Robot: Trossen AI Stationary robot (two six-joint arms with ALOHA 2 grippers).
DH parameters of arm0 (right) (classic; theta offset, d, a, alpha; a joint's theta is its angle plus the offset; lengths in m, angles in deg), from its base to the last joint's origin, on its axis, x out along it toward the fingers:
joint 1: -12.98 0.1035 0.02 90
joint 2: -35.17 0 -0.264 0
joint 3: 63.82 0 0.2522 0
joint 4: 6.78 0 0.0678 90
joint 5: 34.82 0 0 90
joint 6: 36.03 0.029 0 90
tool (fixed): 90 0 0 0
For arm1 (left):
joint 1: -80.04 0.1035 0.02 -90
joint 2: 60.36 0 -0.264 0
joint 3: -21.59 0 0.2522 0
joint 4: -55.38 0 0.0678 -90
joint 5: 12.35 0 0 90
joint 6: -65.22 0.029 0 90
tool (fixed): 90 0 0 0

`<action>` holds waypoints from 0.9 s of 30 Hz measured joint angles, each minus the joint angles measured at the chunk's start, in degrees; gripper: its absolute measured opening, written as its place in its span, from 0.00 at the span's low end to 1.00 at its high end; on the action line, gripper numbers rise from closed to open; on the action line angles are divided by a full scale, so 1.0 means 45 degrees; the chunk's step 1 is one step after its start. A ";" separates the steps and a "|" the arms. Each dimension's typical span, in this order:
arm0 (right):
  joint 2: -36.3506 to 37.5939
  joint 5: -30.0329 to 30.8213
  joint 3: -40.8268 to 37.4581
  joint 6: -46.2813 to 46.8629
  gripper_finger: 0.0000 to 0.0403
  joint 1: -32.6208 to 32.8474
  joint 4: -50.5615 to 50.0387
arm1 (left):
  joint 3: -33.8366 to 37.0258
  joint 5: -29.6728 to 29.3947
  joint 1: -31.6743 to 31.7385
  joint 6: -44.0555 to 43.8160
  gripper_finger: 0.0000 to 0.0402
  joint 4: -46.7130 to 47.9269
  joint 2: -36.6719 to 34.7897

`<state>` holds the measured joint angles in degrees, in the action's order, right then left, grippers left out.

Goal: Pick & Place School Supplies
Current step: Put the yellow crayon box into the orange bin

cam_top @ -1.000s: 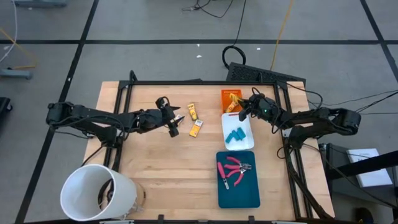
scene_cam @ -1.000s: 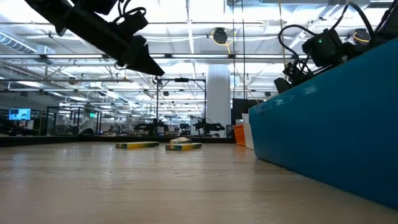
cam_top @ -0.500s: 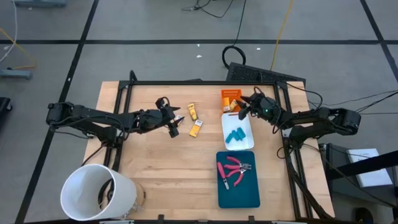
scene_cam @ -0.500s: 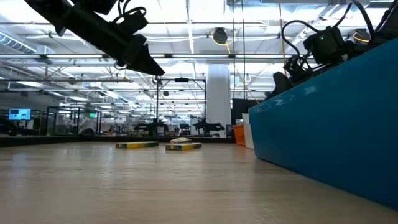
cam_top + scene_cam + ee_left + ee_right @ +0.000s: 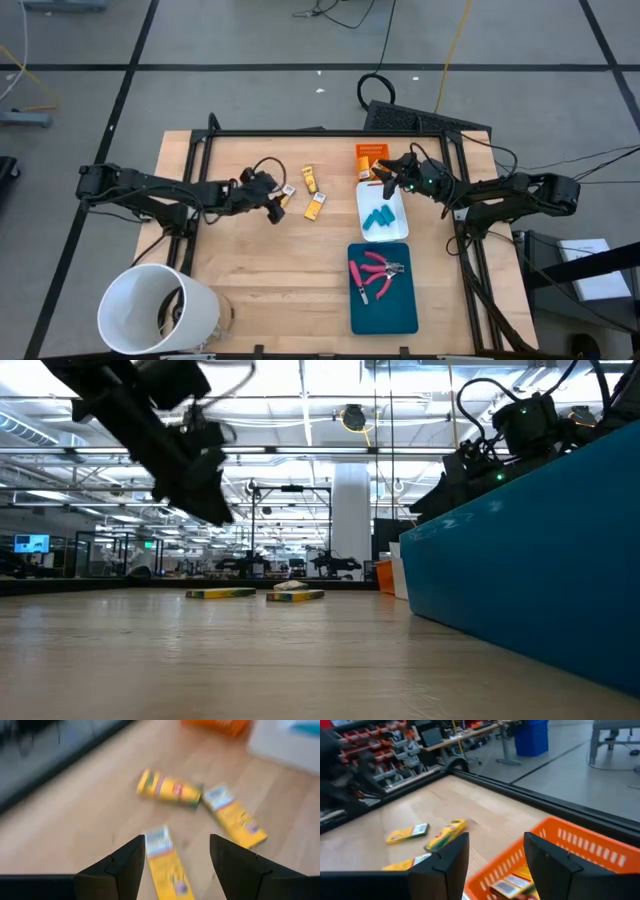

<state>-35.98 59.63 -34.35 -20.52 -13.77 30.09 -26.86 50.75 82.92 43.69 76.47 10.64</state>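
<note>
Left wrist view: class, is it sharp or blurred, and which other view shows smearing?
Left wrist view: the yellow boxes and wood are blurred throughout, while the dark fingers stay fairly crisp. Low view: the left arm is smeared, the teal tray sharp.

No legible text, label or number on any item in view

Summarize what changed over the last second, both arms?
Right gripper opened above the orange tray; a yellow box lies in that tray below it. Left gripper shifted slightly toward the three yellow boxes on the table and hangs open over them, holding nothing. The boxes, blue pieces, pink-handled tools and bucket stayed put.
</note>
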 joint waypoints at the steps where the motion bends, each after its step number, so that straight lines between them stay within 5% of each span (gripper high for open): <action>1: 0.0000 -0.0045 0.0000 -0.0018 0.44 0.0000 0.0121 | 0.0000 0.0016 0.0000 -0.0718 0.56 0.0340 0.0174; 12: 0.0228 -0.0981 0.0015 0.0065 0.51 0.0053 0.0683 | 0.0000 0.1010 0.0018 -0.2995 0.56 0.0233 0.3282; 27: 0.0257 -0.1050 0.0015 0.0070 0.54 0.0116 0.0787 | -0.0039 0.0705 0.0019 -0.3707 0.56 -0.0589 0.5186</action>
<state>-34.83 54.90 -34.29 -20.21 -13.24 33.63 -27.04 53.92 83.00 27.01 73.83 33.97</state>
